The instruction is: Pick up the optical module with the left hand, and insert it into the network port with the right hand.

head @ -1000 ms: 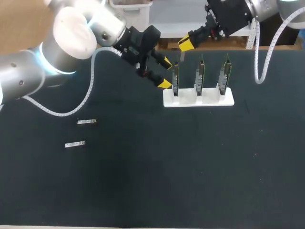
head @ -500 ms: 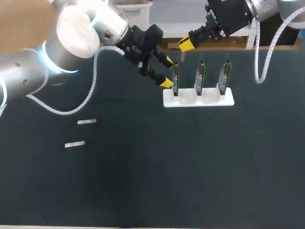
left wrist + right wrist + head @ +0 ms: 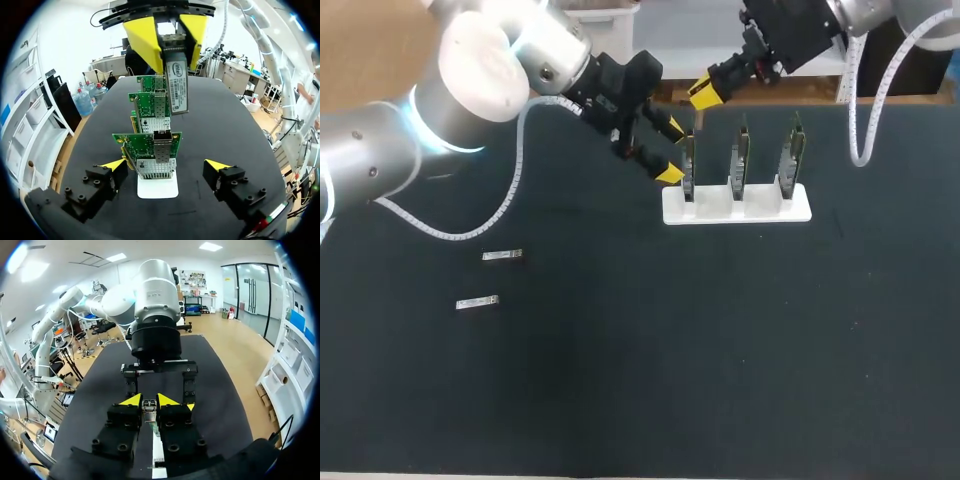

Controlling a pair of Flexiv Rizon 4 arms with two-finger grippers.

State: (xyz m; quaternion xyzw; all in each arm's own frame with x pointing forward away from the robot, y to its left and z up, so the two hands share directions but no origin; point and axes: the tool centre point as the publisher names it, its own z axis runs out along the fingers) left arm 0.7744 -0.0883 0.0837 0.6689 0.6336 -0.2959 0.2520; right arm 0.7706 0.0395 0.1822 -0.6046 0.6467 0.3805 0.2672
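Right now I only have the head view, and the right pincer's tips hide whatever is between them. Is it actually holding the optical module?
Observer: Yes. In the left wrist view the right pincer is shut on the optical module, whose free end points down toward the row of cards.
Operator: And the left pincer, is it gripping anything?
Observer: No. Its own view shows the left pincer open, with one finger on each side of the nearest card.
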